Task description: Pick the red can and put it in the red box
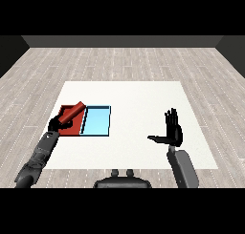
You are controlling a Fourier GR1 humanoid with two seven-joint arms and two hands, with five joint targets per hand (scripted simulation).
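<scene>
We see a white table [143,147] standing on a pale grey plank floor [124,61], with a dark wall [122,41] closing the room at the far side. On the table's left part a red tray [72,129] and a light blue tray [97,122] lie side by side, touching. Our left hand [56,123] is curled round the red can [73,112], which lies tilted over the red tray, its far end pointing right towards the blue one. Our right hand [173,131] stands upright over the right part of the table, well apart from the trays, fingers straight and thumb spread wide, holding nothing.
</scene>
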